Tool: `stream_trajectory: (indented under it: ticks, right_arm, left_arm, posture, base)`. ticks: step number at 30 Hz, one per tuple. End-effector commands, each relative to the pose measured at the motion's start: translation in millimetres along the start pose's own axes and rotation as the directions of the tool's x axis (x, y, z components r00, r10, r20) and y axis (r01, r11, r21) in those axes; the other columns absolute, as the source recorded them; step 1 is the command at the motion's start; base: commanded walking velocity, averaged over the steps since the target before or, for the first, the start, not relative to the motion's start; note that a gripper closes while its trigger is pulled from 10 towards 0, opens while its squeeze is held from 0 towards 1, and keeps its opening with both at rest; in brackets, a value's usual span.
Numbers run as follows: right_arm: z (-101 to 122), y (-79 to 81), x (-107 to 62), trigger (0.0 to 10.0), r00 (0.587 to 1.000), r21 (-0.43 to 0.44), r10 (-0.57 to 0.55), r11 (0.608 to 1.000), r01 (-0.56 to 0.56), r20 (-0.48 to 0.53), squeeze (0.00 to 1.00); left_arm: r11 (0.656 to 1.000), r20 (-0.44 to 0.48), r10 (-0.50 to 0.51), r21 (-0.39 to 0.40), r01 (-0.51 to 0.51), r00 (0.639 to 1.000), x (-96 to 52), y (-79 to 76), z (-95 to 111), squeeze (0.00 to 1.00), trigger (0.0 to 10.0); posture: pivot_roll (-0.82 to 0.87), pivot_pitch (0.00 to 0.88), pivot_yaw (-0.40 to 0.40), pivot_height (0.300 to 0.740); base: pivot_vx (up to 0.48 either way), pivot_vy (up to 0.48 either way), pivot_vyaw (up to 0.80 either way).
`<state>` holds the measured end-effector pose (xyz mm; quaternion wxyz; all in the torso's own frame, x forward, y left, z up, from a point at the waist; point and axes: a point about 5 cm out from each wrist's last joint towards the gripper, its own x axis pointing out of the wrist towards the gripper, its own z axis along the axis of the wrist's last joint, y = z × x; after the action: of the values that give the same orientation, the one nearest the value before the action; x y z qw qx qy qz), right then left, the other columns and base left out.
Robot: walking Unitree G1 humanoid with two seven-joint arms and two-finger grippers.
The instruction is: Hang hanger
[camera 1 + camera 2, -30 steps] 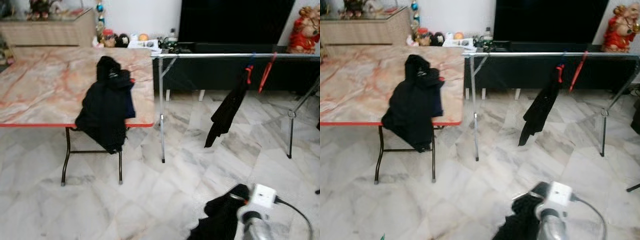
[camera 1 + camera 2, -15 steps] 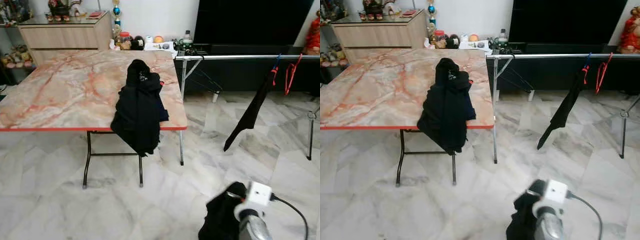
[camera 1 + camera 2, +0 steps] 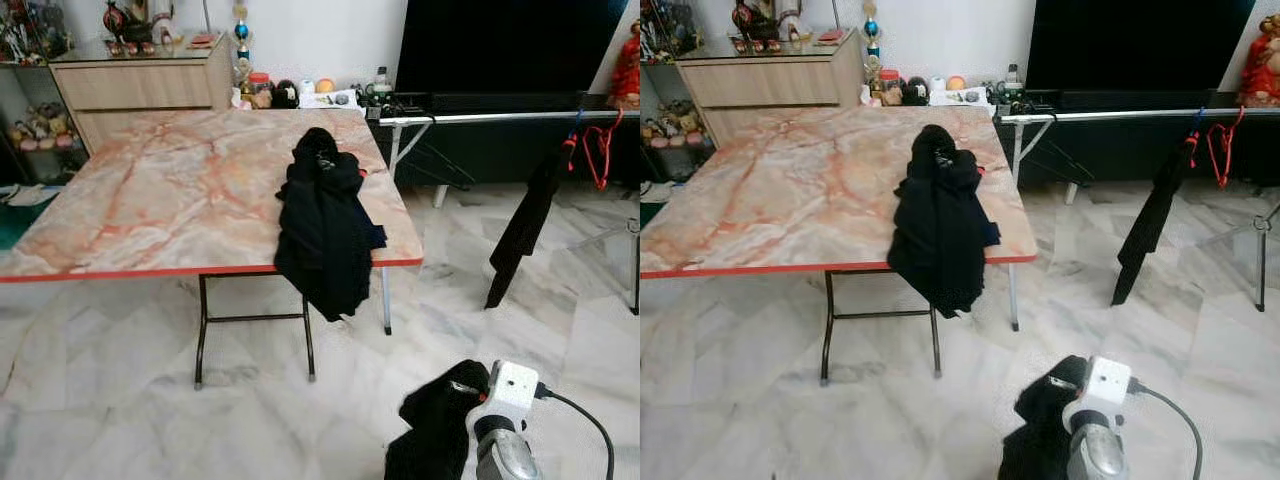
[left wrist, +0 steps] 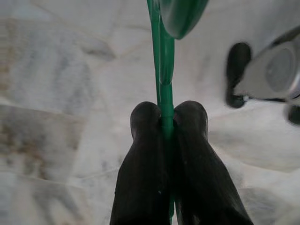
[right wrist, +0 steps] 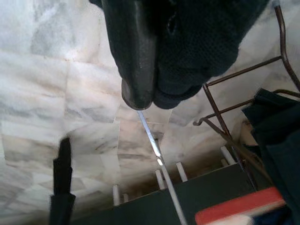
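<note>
Left gripper (image 4: 166, 123) clenches a green hanger (image 4: 161, 61); right gripper (image 5: 154, 89) grips black cloth (image 3: 435, 425) at five o'clock, jacket (image 3: 325, 220) on tabletop (image 3: 180, 190).

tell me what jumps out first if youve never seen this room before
The pile of black clothing draped over the near edge of the marble-patterned folding table catches the eye first. To the right, a black garment and a red hanger hang on the metal rail. Low in the head views, the right gripper is bundled in black cloth, while the left gripper pinches a green hanger.
</note>
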<state>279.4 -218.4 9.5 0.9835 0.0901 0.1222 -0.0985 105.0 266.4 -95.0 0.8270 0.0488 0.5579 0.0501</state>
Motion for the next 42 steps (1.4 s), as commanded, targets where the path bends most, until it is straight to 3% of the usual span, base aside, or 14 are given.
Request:
stream_trajectory:
  ticks: [1, 6, 25, 30, 34, 39, 42]
  right_arm:
    - [5.5, -4.1, 0.6, 10.0, 0.999, -0.001, -0.014, 1.0, 0.014, 0.03, 0.0]
    - [9.4, -4.3, 1.1, 10.0, 0.998, -0.012, -0.021, 1.0, 0.022, 0.057, 0.0]
    - [11.4, -5.2, 1.3, 10.0, 0.997, 0.003, -0.031, 1.0, 0.031, 0.067, 0.0]
    - [15.2, -6.2, 1.2, 10.0, 0.995, 0.015, -0.044, 0.999, 0.042, 0.093, 0.0]
    - [31.6, -3.3, 1.0, 10.0, 0.981, -0.04, -0.048, 0.998, 0.057, 0.188, 0.0]
    - [61.9, 13.7, 0.6, 10.0, 0.943, -0.132, 0.009, 0.991, 0.037, 0.333, 0.0]
    - [105.2, 31.0, 2.5, 10.0, 0.874, -0.141, 0.04, 0.989, 0.033, 0.483, 0.0]
  left_arm:
    - [1.0, -0.009, -0.005, 0.012, 0.005, 1.0, -0.1, -0.2, -1.4, 0.0, 10.0]
    - [1.0, 0.003, -0.011, -0.004, 0.011, 1.0, 0.1, -1.1, 0.2, 0.0, 10.0]
    - [0.999, 0.034, -0.028, -0.018, 0.029, 0.999, 3.3, -8.5, 17.8, 0.0, 10.0]
    - [0.999, 0.049, -0.03, -0.028, 0.032, 0.998, 3.3, -6.6, 22.1, 0.0, 10.0]
    - [0.999, 0.06, -0.027, -0.032, 0.029, 0.998, 2.7, -3.2, 23.5, 0.0, 10.0]
    - [0.999, 0.067, -0.024, -0.037, 0.027, 0.997, 2.5, -2.1, 24.7, 0.0, 10.0]
    - [0.999, 0.075, -0.026, -0.035, 0.028, 0.997, 2.9, -3.6, 27.4, 0.0, 10.0]
  posture:
    - [0.18, 0.0, 0.025, 0.74]
    - [0.18, 0.0, 0.023, 0.74]
    - [0.18, 0.0, 0.024, 0.74]
    - [0.17, 0.0, 0.02, 0.74]
    - [0.17, 0.0, 0.011, 0.74]
    - [0.16, 0.0, 0.009, 0.74]
    - [0.16, 0.0, 0.009, 0.74]
  base:
    - [0.0, 0.0, 0.0]
    - [0.0, 0.0, 0.2]
    - [0.0, 0.0, 0.8]
    - [0.0, 0.0, 0.16]
    - [0.0, 0.0, 0.0]
    - [0.328, 0.0, 0.0]
    - [0.386, 0.0, 0.0]
